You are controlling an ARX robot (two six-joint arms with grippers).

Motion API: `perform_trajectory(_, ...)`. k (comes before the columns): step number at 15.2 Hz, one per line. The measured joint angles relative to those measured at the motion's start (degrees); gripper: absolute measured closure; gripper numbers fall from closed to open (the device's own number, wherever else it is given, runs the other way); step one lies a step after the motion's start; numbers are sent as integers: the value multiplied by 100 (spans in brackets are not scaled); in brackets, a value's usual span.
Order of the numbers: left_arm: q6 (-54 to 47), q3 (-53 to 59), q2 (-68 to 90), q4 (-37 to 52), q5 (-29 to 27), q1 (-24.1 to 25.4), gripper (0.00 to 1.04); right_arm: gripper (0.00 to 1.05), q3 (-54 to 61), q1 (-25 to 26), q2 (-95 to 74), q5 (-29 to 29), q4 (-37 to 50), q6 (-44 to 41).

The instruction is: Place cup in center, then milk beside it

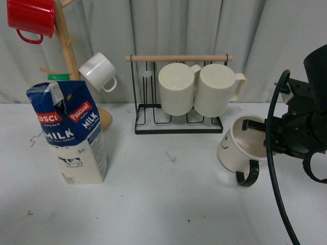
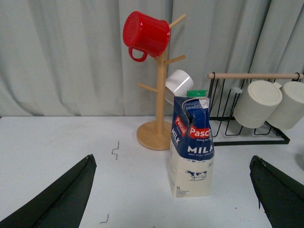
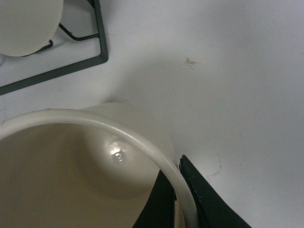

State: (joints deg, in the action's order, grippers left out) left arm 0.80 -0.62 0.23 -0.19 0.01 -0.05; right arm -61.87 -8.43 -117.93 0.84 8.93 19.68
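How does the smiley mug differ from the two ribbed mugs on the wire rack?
The smiley mug is tilted, near the wire rack; the ribbed mugs hang on it. The smiley mug's handle is black; the ribbed mugs' handles are cream. Its wall is smooth; theirs are ribbed. All are cream-white.

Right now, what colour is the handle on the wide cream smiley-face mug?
Black. The C-shaped handle of the wide cream mug shows best in the front view.
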Motion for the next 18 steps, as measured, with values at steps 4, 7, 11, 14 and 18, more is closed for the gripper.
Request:
perform_trajectory(4, 0, 0, 0, -2, 0, 0, 7, 102, -96, -459, 334, -118, -310, 404)
perform_trajectory(7, 0, 0, 0, 0, -2, 0, 7, 102, -481, -901, 273, -90, -603, 680)
perform_trajectory(11, 0, 0, 0, 0, 0, 0, 7, 102, -817, -1209, -98, 22, -1014, 728)
perform_trajectory(14, 0, 0, 0, -2, 0, 0, 7, 102, -815, -1248, -125, 46, -1108, 614)
perform_trajectory(18, 0, 0, 0, 0, 0, 0, 7, 102, -719, -1027, -125, -42, -1211, 463)
